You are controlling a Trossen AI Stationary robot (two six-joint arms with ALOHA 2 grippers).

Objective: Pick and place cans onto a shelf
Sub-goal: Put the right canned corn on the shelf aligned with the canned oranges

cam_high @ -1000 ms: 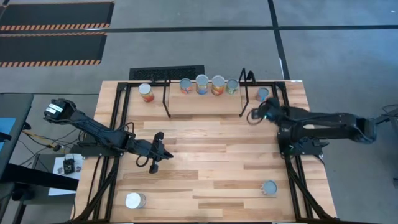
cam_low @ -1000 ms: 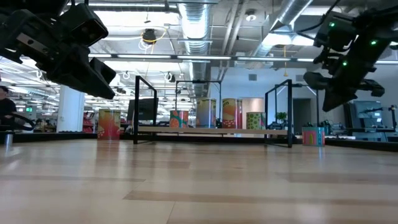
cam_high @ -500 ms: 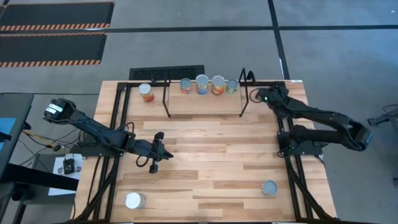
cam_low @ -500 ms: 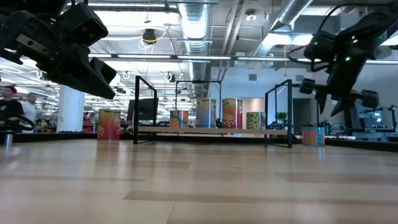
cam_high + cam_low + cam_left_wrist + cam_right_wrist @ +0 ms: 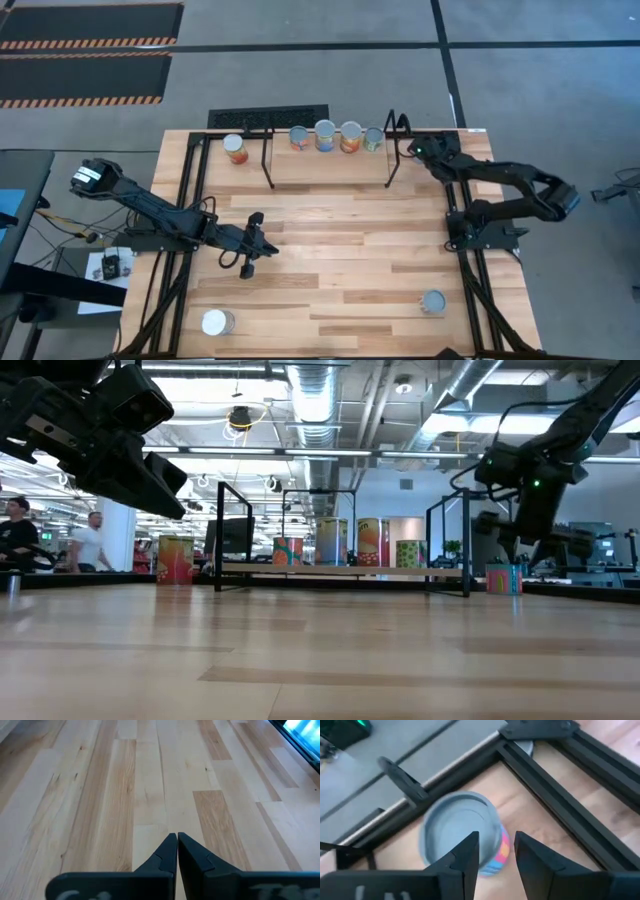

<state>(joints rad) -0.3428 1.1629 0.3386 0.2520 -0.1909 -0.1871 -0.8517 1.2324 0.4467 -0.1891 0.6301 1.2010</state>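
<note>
The shelf (image 5: 330, 165) stands at the table's far edge with several cans on it, such as one (image 5: 324, 135) with a silvery top. A can with a blue-grey top and a pink and blue label (image 5: 455, 825) stands upright on the table, right of the shelf (image 5: 340, 570). My right gripper (image 5: 495, 837) hangs open just above this can (image 5: 503, 578), with no touch showing, and hides it in the high view (image 5: 418, 150). My left gripper (image 5: 177, 845) is shut and empty, hovering over bare wood left of the table's middle (image 5: 247, 268).
Another can (image 5: 235, 148) stands on the table left of the shelf. Two more cans (image 5: 217, 322) (image 5: 433, 302) stand near the front edge. Black frame rails (image 5: 555, 810) run close beside the far-right can. People (image 5: 90, 545) move in the room beyond.
My right gripper has moved toward the table's far edge and come down over the can right of the shelf. Its fingers have opened on the way. The can has stayed in place.
</note>
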